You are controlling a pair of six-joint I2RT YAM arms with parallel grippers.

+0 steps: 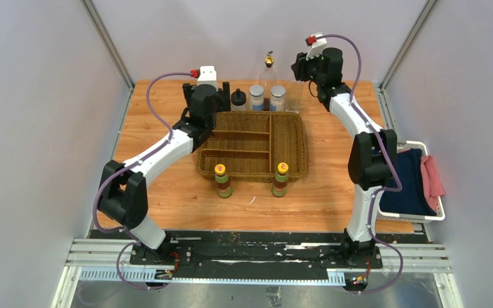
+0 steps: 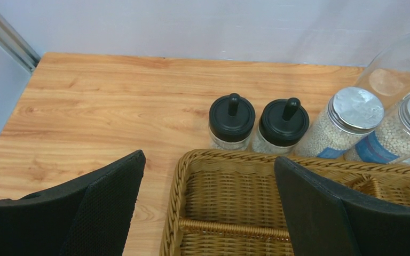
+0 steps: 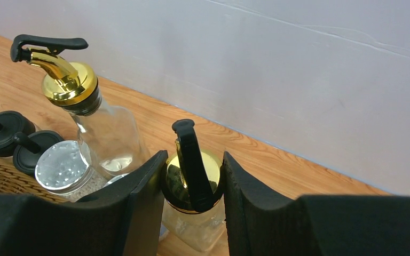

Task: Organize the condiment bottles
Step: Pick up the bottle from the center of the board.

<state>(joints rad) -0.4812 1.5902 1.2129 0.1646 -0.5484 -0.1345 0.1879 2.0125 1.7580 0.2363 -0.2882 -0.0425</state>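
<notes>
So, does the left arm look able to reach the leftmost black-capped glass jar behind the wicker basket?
Probably yes: the open left gripper hovers just short of that jar, only basket rim between.

1. A brown wicker basket (image 1: 250,171), split into compartments by dividers, sits mid-way across the wooden table (image 1: 167,199).
2. A white bin (image 1: 423,218) stands beside the table's right edge, holding a dark blue cloth (image 1: 406,186) and a pink cloth (image 1: 431,176).
</notes>
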